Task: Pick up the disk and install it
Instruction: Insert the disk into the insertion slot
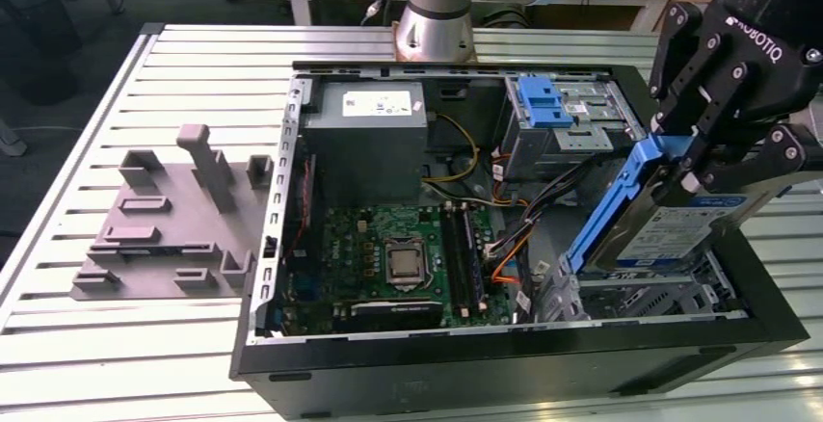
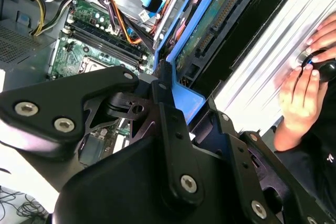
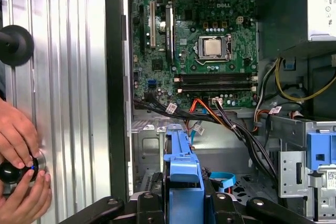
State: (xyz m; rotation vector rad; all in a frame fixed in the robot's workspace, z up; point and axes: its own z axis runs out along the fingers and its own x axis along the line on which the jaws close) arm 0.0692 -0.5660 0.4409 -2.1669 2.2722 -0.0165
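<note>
Exterior view: the disk hangs steeply tilted, its long axis sloping down toward the exterior view's left. Its lower end sits inside the open computer case, at the near corner. The gripper reaches down from above and clamps the disk's upper end.

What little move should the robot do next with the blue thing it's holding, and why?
Probably ease the disk a little lower toward the metal bay right beneath it. The gripper grips it tilted, its lower edge close above that bay, near black cables, so a slow drop seems safest.
</note>
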